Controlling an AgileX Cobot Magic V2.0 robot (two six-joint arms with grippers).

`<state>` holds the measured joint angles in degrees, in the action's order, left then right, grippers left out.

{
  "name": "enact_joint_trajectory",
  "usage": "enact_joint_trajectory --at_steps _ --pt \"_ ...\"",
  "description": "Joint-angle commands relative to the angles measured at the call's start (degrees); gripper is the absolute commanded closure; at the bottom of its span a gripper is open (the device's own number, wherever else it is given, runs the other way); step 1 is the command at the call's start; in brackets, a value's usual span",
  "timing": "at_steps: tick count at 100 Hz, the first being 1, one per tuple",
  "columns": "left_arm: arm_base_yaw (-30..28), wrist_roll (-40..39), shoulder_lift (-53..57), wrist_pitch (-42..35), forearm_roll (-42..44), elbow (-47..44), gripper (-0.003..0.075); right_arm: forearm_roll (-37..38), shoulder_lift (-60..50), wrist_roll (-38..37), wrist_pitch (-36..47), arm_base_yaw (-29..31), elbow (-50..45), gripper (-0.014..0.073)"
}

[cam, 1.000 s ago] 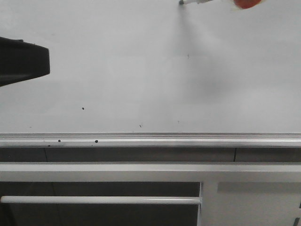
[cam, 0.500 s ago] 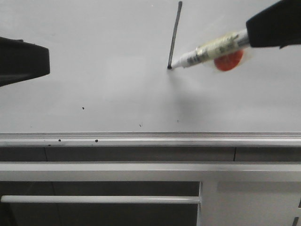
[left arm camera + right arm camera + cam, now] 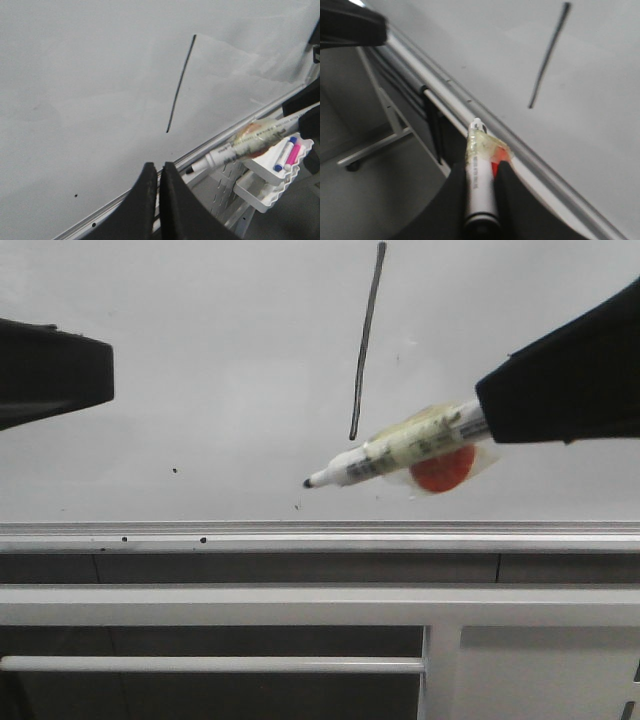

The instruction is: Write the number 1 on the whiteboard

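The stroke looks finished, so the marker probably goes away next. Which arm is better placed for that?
Probably right: the right gripper already holds the marker, lifted off the number 1; the left gripper is shut and empty.

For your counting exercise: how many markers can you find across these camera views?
3: the white marker gripped by the right gripper over the whiteboard; a blue one and a pink one in the white tray. Others may be hidden.

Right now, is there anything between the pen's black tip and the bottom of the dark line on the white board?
No. In the front view, only bare whiteboard separates the marker tip from the thin dark stroke.
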<state>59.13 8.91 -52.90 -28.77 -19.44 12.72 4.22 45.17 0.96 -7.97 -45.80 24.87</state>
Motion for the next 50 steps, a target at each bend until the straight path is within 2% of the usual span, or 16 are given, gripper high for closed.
enact_joint_trajectory --at_steps 1,6,14,24,33,40,50 --pt "0.4 -0.16 0.45 -3.65 9.1 1.45 0.0737 -0.04 -1.09 0.13 -0.33 -4.52 2.29 0.0658" --pt "0.4 -0.16 0.45 -3.44 14.43 1.45 0.072 -0.14 -1.09 0.13 -3.62 -5.89 2.98 0.0658" --pt "0.4 -0.16 0.12 -2.01 20.04 1.58 0.065 -0.14 -0.29 0.13 -8.34 -6.17 5.16 0.0658" --pt "0.4 -0.03 -0.83 2.79 24.33 2.71 0.0517 0.43 0.53 0.13 -11.23 -6.17 8.71 0.0658" --pt "0.4 0.47 -2.29 4.17 28.09 3.9 0.0404 0.82 2.07 0.13 -14.38 -6.17 12.64 0.0658" --pt "0.4 1.48 -3.54 4.29 30.05 5.1 0.0368 1.32 3.55 0.13 -17.26 -6.17 15.5 0.0658" --pt "0.4 3.31 -5.42 4.26 30.92 6.91 0.0373 1.42 5.75 -0.04 -19.16 -6.17 18.66 0.0658"
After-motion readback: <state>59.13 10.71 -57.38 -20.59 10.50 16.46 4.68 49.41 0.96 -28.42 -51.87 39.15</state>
